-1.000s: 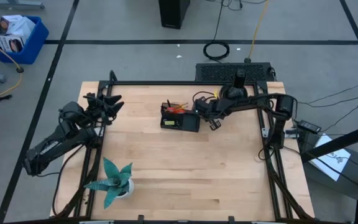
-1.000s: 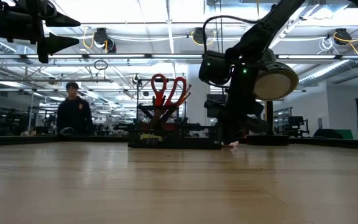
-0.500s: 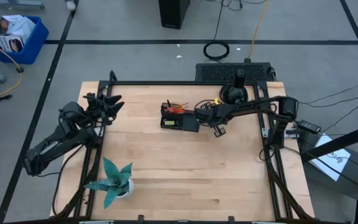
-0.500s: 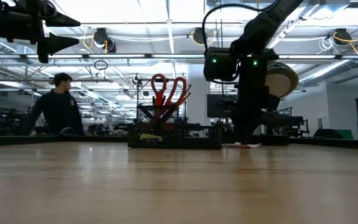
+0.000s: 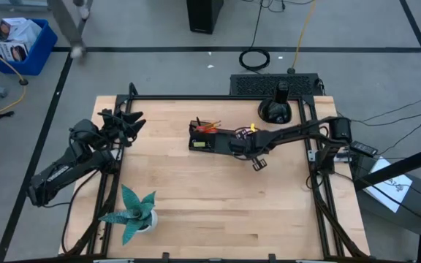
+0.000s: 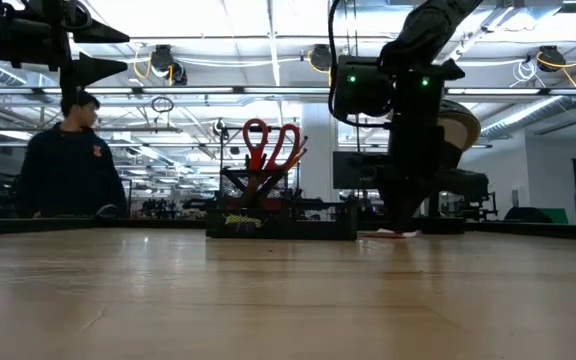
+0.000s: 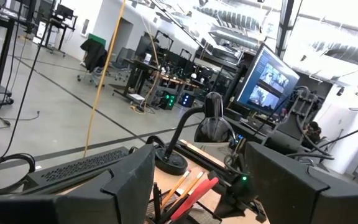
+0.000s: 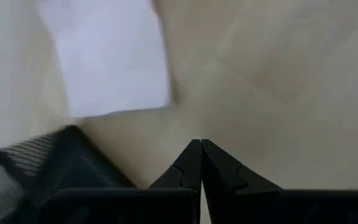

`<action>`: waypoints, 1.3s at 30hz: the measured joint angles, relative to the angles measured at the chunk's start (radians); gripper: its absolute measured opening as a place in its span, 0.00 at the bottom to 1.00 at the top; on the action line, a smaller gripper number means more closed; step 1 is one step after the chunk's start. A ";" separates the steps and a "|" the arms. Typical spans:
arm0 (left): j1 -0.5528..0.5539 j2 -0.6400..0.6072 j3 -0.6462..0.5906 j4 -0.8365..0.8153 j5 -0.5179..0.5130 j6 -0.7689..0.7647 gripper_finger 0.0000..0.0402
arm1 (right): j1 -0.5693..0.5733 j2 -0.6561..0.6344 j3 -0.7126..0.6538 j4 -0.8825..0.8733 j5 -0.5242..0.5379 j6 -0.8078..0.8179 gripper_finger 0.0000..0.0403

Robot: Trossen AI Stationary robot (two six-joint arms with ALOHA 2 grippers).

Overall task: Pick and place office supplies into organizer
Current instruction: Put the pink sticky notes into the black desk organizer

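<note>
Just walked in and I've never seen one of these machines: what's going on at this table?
Two robot arms are tidying desk supplies into a black organizer on the wooden table. Scissors and pencils already stand in it. The right gripper is low beside the organizer, its fingers shut with nothing between them, near a pale sticky-note pad lying on the table. The left gripper waits raised at the table's left edge.

The worktop (image 5: 196,197) is pale wood, laid in narrow butcher-block strips, smooth with a soft satin sheen. The organizer (image 6: 280,215) looks like matt black wire mesh. The scissors (image 6: 271,145) standing in it have glossy red plastic handles. The right gripper (image 8: 200,163) has matt black plastic fingers (image 8: 222,177) with hard, moulded edges. Beside them lies a flat, matt paper pad (image 8: 107,59). The teal plant (image 5: 134,213) looks like stiff plastic.
</note>
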 joint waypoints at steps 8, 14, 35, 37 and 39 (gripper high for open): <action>0.000 0.000 0.000 0.000 0.000 0.000 0.64 | 0.060 -0.062 0.000 -0.093 0.018 0.057 0.00; 0.000 0.000 0.000 0.000 0.000 0.000 0.64 | 0.032 -0.090 0.001 -0.079 0.155 -0.015 0.00; 0.000 0.000 0.000 0.000 0.000 0.000 0.64 | -0.102 -0.090 -0.259 0.435 0.029 -0.185 0.00; 0.000 0.000 0.000 0.000 0.000 0.000 0.64 | -0.091 -0.089 -0.259 0.421 0.001 -0.186 0.00; 0.000 0.000 0.000 0.000 0.000 0.000 0.64 | -0.078 -0.089 -0.257 0.402 -0.032 -0.179 0.00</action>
